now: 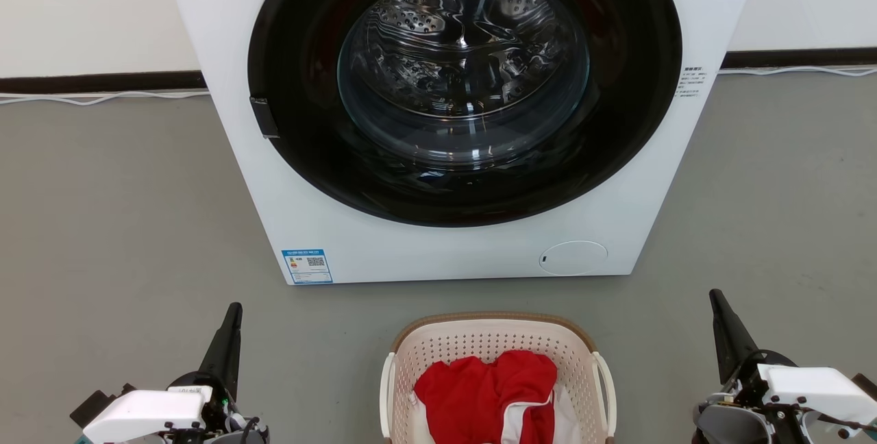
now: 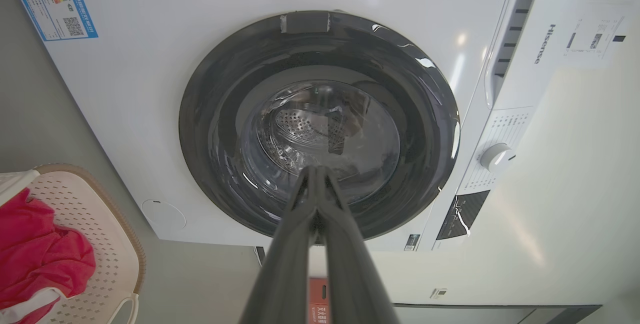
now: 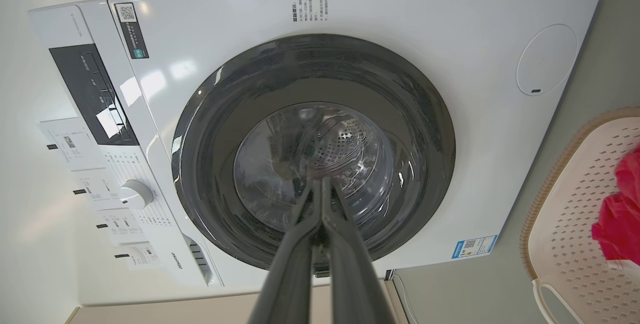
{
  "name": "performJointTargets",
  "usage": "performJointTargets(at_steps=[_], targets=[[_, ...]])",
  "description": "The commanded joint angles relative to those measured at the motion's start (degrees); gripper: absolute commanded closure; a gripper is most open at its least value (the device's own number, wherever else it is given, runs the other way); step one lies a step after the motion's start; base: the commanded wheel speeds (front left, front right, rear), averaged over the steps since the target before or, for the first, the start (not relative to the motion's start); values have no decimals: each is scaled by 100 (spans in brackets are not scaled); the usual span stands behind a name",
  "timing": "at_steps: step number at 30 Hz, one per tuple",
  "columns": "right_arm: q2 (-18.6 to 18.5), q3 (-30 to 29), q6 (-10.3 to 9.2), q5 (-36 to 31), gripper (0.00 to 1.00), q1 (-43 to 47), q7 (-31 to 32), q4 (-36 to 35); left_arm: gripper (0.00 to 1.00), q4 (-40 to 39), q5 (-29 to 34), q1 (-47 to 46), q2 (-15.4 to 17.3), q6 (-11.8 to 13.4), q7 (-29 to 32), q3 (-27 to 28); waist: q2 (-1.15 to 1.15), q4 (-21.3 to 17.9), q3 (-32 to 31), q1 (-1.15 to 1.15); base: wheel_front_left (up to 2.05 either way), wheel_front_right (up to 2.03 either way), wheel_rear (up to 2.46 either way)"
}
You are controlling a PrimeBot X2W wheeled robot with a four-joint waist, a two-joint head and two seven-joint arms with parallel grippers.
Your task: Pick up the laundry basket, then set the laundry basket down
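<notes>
- The washer (image 1: 342,245) stands on the floor (image 1: 116,211), before the wall (image 1: 89,12).
- The basket (image 1: 490,319) sits on the floor just before the washer, not touching it.
- A cloth (image 1: 479,389) lies in the basket.
- The left pincer (image 1: 235,310) is left of the basket, the right pincer (image 1: 714,295) right of it, both well apart from it.
- A cable (image 1: 103,96) runs along the foot of the wall to either side of the washer.

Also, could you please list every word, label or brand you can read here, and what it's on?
"Hisense": on the washing machine, along its top front panel.
Blue sticker, lower front corner: QR code, print too small to read.
Printed notice beside the door: too small.
Control panel markings: blurred.
</notes>
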Motion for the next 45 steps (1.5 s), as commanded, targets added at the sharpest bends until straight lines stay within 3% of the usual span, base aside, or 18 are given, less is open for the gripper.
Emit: performJointTargets(at_steps=[1, 45], targets=[[-73, 125, 43, 38, 100, -234, 43, -152, 100, -154, 29, -316, 60, -82, 43, 178, 0, 0, 0, 0, 0, 0, 0], [-73, 125, 43, 38, 100, -234, 43, -152, 100, -154, 32, -317, 58, -82, 46, 182, 0, 0, 0, 0, 0, 0, 0]])
